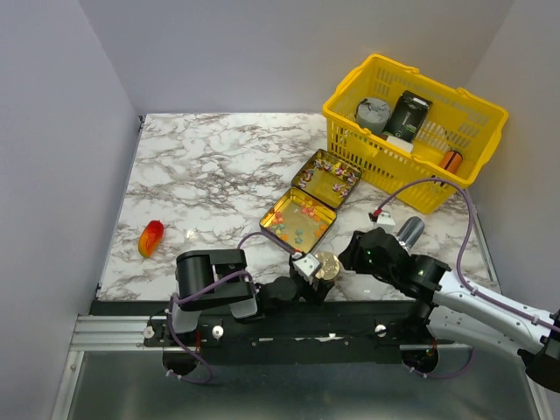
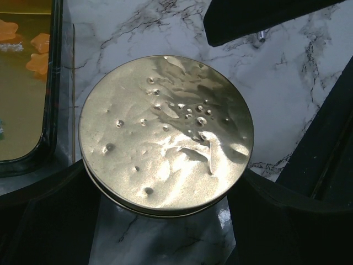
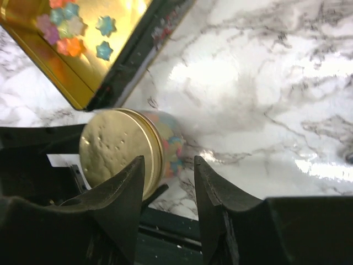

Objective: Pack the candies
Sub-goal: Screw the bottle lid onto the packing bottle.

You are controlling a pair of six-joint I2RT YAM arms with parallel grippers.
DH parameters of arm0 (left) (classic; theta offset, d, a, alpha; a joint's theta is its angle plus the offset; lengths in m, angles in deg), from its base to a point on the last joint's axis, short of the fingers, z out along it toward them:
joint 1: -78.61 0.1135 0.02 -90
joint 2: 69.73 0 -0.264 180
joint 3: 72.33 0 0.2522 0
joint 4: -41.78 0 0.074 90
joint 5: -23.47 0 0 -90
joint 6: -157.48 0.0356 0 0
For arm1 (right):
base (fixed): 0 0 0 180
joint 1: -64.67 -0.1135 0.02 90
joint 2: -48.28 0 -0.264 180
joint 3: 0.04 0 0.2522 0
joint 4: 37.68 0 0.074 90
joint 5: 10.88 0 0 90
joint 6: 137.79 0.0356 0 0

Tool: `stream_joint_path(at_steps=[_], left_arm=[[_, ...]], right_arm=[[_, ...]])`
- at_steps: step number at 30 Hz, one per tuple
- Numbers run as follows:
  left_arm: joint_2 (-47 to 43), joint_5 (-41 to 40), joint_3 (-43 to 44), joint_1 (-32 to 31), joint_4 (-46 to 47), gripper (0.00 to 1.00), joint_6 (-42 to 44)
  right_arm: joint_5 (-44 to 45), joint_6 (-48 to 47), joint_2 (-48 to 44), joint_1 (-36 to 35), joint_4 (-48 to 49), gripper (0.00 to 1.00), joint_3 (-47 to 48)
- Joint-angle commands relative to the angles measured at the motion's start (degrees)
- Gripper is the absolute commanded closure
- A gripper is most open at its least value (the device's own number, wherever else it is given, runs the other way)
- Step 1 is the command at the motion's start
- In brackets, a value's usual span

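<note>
While left tool grips round tin, candies lie just beyond.

Seen from above, the candies in the open hinged tin are little coloured stars. The left hand partly covers the gold-lidded jar there.

In the left wrist view the lid hides the jar's whole body. The hand's fingers are dark blurs cut off by the bottom edge, and the tin runs off the left edge.

In the right wrist view one finger of the right hand covers the jar's lower part. Whether the jar's coloured side is print or contents cannot be told. The top edge cuts off the tin.
</note>
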Motion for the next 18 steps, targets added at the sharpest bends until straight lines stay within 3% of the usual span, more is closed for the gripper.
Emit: stream_joint_path(at_steps=[1,10,13,14,17,18], left_arm=[[3.91,2.23,-0.89,0.04,-10.51,0.33,-1.68],[4.61,1.62,-0.62,0.04,-10.87,0.33,-1.5],[5.05,1.53,-0.62,-0.05,-10.95,0.33,-1.59],[5.22,1.44,-0.53,-0.05,-10.95,0.33,-1.59],[5.23,0.48,-0.27,-0.13,-11.83,0.33,-2.03],[5.14,0.13,0.17,-0.05,-13.57,0.33,-2.2]], right_arm=[[3.87,-3.18,-0.45,-0.19,7.15,0.52,1.5],[1.06,-3.89,6.57,-0.19,11.55,0.57,-1.48],[0.0,-2.93,8.07,-0.19,13.39,0.71,-3.06],[-0.35,-2.57,8.42,-0.11,13.57,0.82,-3.41],[-1.41,0.32,6.59,-0.11,12.0,0.98,-4.99],[-1.58,1.03,5.62,-0.11,10.25,0.99,-5.61]])
